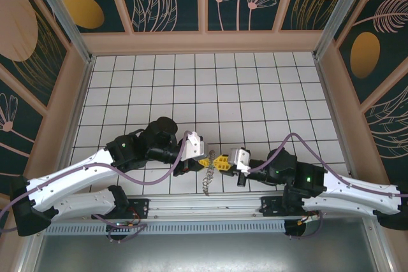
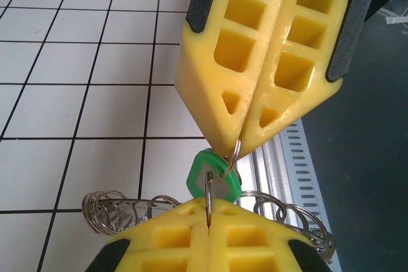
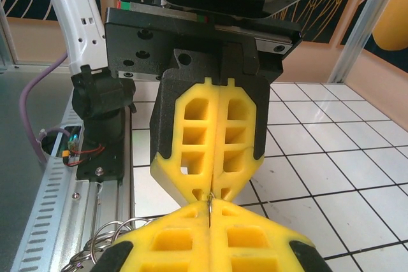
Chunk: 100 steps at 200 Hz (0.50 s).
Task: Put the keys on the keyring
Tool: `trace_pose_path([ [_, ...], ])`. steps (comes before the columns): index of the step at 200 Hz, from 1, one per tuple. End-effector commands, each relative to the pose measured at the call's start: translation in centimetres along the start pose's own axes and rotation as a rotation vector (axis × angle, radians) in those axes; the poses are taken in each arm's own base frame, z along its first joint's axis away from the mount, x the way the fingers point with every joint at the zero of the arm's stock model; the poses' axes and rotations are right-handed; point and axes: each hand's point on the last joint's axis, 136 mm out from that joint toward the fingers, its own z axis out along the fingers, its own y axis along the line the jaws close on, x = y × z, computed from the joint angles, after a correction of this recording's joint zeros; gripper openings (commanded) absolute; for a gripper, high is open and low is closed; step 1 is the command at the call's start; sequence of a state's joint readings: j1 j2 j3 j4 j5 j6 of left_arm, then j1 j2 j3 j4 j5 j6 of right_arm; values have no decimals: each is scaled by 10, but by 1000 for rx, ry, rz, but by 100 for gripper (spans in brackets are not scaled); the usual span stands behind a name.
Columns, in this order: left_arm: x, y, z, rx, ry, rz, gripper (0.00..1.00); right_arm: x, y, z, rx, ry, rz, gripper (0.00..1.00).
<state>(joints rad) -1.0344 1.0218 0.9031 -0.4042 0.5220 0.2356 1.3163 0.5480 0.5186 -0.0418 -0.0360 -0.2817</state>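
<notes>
I see the two arms meeting low in the middle of the top view, nose to nose, just above the metal rail (image 1: 210,203) at the near edge of the white tiled table (image 1: 191,87).

In the left wrist view, the left gripper (image 2: 209,207) is at the bottom middle of the frame. Its yellow fingers (image 2: 166,237) are pressed tight together. The right gripper (image 2: 240,138) comes down from the top, and it is squeezed tight too.

The keys (image 2: 197,175) are one little green piece in the small gap between the two tips, in the lower middle of that frame. A thin silver strip runs from the green piece down into the crack between the left fingers. I cannot tell if that strip is the key's tip or a bit of ring.

The keyring (image 2: 290,214) shows as silver loops behind the left fingers, low in the frame on both sides. A thin wire of it curves up from the green piece, and the right tip pinches it.

In the top view the chain hangs down below the two tips.
</notes>
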Motion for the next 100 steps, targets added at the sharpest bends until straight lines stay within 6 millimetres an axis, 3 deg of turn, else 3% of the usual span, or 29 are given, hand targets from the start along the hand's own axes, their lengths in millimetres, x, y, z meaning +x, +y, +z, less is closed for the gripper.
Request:
trace_pose_path([
  [1, -12, -1, -2, 6, -41, 33, 0, -3, 2, -1, -11, -16, 11, 0],
  [100, -12, -1, -2, 10, -40, 34, 0, -2, -8, -2, 41, -9, 5, 0],
])
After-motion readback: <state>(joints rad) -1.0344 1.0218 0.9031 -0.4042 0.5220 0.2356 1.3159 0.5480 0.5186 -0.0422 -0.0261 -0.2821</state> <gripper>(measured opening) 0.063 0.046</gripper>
